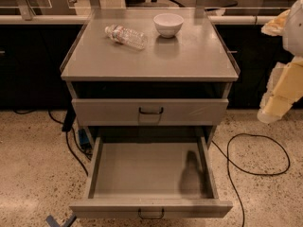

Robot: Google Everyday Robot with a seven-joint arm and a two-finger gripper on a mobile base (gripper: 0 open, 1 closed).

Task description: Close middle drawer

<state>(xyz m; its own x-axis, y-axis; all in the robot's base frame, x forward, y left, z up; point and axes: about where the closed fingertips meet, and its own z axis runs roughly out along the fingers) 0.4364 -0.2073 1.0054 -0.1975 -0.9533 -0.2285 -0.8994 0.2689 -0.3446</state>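
Wide, shallow grey metal middle drawer [142,174] stands pulled fully out at the cabinet's front, tray bare, dark bar handle [151,214] nearest. Above it, the matching top drawer [189,111] sits slightly out. The cream-coloured gripper [279,98] hangs right of the cabinet, apart from it; it is open. On the grey cabinet top [189,56] are a clear plastic bottle [125,36], lying down, and a white round bowl [168,24].

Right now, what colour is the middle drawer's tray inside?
The middle drawer is plain grey, camera view; gripper at right edge.
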